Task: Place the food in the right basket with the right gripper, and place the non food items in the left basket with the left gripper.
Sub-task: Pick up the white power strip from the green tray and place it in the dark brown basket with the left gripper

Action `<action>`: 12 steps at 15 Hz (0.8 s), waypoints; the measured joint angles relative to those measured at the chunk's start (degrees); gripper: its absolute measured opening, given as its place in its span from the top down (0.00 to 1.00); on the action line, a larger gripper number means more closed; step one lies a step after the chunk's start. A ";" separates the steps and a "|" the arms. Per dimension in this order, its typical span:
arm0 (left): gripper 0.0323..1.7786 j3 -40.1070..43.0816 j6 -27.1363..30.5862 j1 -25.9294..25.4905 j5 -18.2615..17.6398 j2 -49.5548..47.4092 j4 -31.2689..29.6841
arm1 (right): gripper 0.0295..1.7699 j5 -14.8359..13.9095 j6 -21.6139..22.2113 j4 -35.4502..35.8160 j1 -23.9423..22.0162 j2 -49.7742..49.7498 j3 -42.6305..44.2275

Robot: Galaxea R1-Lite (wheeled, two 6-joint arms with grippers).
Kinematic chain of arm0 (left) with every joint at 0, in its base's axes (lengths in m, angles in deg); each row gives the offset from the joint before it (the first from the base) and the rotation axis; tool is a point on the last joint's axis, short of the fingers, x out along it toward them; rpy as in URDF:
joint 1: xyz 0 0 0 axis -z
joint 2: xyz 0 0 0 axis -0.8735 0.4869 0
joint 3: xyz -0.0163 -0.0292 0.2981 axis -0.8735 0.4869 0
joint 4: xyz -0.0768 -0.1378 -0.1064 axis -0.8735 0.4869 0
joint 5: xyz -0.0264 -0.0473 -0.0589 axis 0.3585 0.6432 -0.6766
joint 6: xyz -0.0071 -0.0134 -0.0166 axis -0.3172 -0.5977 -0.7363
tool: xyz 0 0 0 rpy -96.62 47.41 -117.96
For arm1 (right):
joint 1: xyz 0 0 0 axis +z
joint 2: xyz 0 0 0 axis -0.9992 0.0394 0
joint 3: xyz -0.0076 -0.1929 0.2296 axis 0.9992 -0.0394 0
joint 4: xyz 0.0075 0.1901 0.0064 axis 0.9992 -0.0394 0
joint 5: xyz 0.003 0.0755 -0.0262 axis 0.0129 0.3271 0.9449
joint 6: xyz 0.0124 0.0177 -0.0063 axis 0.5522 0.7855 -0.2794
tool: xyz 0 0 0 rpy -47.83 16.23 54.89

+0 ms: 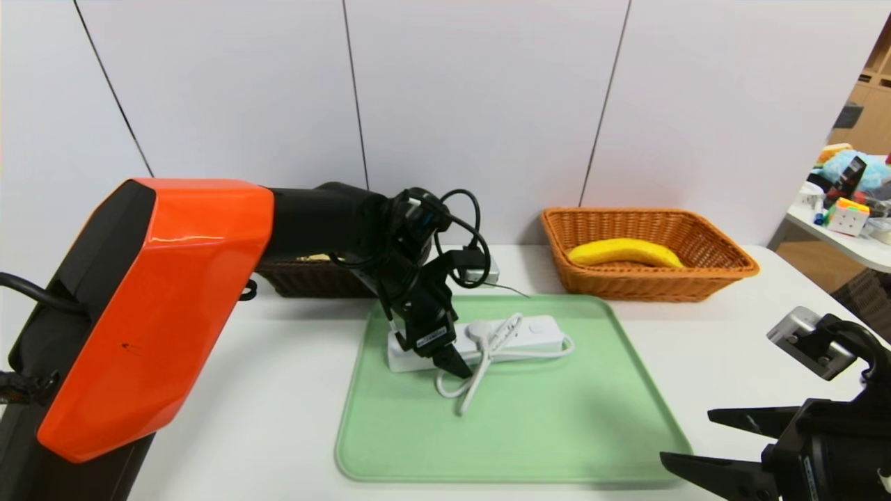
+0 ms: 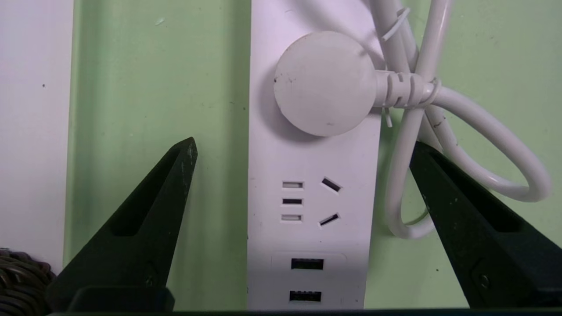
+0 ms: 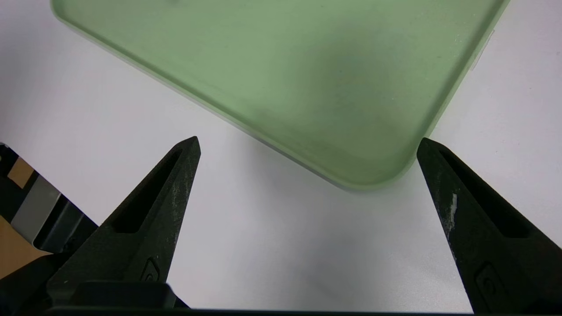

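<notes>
The food, a yellow banana (image 1: 624, 252), lies inside the orange-tan right basket (image 1: 696, 282) at the back right. A white power strip (image 1: 532, 330) (image 2: 307, 175) with its coiled cord (image 2: 483, 145) lies on the green tray. My left gripper (image 1: 442, 355) (image 2: 303, 147) is open and low over the strip's left end, one finger on each side of its body and neither touching it. One finger sits by a cord loop. The dark brown left basket (image 1: 306, 278) is mostly hidden behind the left arm. My right gripper (image 1: 686, 436) (image 3: 307, 142) is open and empty near the tray's front right corner.
The green tray (image 1: 557, 431) (image 3: 307, 66) lies in the middle of the white table (image 1: 243, 390). A side table with toys (image 1: 846, 209) stands at the far right. The table's edge shows in the right wrist view, with the floor beyond it.
</notes>
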 joint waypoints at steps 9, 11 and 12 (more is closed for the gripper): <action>0.50 0.00 -0.04 0.12 -0.05 -0.02 -0.24 | 0.04 0.00 0.02 0.00 0.00 0.00 0.00; 0.51 0.00 -0.01 0.12 -0.10 -0.05 -0.24 | 0.04 0.00 0.02 0.02 0.00 0.00 -0.06; 0.51 0.00 -0.01 0.12 -0.10 -0.10 -0.18 | 0.04 0.00 0.02 0.00 0.00 0.00 -0.06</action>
